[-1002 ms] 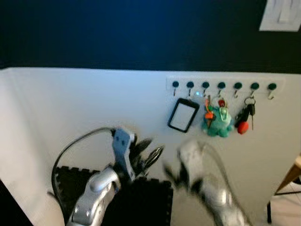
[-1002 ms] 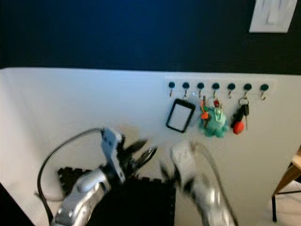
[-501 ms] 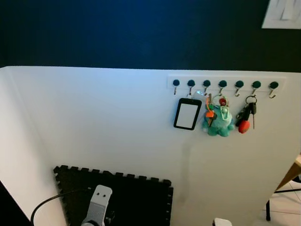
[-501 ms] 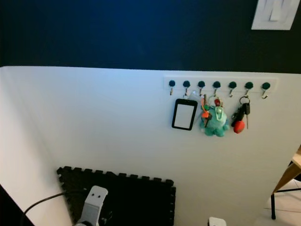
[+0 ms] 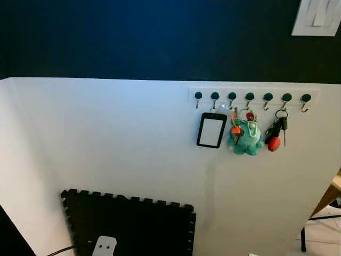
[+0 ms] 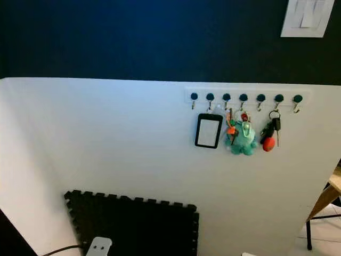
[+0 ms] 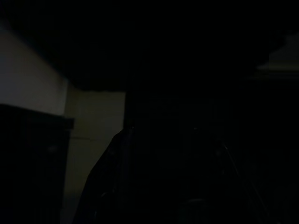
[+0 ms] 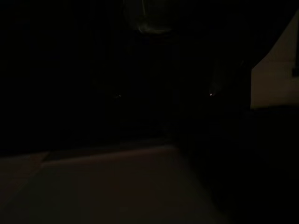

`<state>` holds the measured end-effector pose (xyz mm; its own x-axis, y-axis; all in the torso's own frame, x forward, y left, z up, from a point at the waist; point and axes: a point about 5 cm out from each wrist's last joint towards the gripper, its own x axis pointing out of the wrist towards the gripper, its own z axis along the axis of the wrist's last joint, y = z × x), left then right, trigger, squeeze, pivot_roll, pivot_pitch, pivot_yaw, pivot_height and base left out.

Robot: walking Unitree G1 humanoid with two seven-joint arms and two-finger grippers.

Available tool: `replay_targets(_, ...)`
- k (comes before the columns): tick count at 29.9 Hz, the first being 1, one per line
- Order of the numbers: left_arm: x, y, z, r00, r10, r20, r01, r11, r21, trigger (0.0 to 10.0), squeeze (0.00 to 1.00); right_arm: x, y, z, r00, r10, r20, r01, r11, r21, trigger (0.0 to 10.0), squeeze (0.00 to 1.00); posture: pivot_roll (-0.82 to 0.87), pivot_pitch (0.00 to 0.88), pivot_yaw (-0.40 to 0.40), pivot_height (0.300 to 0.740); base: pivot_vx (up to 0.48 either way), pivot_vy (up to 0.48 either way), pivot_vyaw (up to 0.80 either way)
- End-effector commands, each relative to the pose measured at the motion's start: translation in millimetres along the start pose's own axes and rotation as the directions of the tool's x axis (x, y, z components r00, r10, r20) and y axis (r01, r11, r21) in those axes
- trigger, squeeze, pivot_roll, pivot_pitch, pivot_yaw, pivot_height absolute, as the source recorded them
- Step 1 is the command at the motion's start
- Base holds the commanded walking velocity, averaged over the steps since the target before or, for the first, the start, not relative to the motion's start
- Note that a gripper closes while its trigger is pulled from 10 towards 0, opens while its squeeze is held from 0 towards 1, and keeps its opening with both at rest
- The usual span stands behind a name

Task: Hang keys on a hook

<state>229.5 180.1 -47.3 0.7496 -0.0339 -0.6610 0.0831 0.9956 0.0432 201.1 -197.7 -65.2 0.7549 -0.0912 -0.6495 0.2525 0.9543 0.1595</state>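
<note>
Since the keys [image 5: 277, 133] are already seen dangling from the sixth hook on the hook rail [image 5: 253, 96], near its right end, the hanging step looks pretty much done, and nothing more than backing away seems called for. A badge holder [image 5: 211, 130] and a teal plush [image 5: 245, 138] are hung toward the rail's middle. Whether either gripper is spread or closed can't be told; the wrist views are too dark. Below, a black foam mat [image 5: 130, 224] is propped against the white wall [image 5: 106, 138], with dark blue paint above.

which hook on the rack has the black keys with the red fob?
The sixth hook counting from the robot's left, second from the right end. The black keys with the red fob hang there; the last hook beside it is bare.
</note>
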Motion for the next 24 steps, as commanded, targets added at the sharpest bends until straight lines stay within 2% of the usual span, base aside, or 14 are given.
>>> replay_targets(1,0.1,2.2,-3,1.000,0.021,-0.014,-0.021,1.000,0.005,10.0,0.00,-0.1,0.5,-1,1.000,0.001,0.005,-0.001,1.000,0.004,10.0,0.00,0.04,0.006,0.030,0.740,0.000,0.000,0.00)
replay_targets(7,0.7,10.2,-10,0.996,0.066,-0.054,-0.065,0.998,0.020,10.0,0.00,1.8,2.1,4,0.999,0.022,0.024,-0.021,0.998,-0.056,10.0,0.00,0.05,0.003,0.026,0.740,0.000,0.000,0.00)
replay_targets(12,-1.3,15.7,-13,0.994,0.097,-0.043,-0.098,0.995,-0.029,10.0,0.00,2.5,1.2,7,0.999,0.029,0.030,-0.027,0.997,-0.076,10.0,0.00,0.05,0.000,0.016,0.740,0.000,0.000,0.00)
replay_targets(16,-1.5,15.5,-13,0.995,0.094,-0.041,-0.095,0.995,-0.032,10.0,0.00,2.1,0.8,6,0.999,0.032,0.027,-0.030,0.996,-0.079,10.0,0.00,0.05,0.000,0.015,0.740,0.000,0.000,0.00)
replay_targets(18,-2.1,12.3,-16,0.996,0.080,-0.042,-0.080,0.997,-0.013,10.0,0.00,-1.1,0.6,-4,0.999,0.043,0.000,-0.043,0.996,-0.082,10.0,0.00,0.04,0.000,0.016,0.740,0.000,0.000,0.00)
replay_targets(24,-2.4,7.7,-19,0.998,0.050,-0.040,-0.050,0.999,0.002,10.0,0.00,-4.1,0.2,-12,0.999,0.050,-0.017,-0.051,0.996,-0.078,10.0,0.00,0.04,0.000,0.019,0.740,0.000,0.000,0.00)
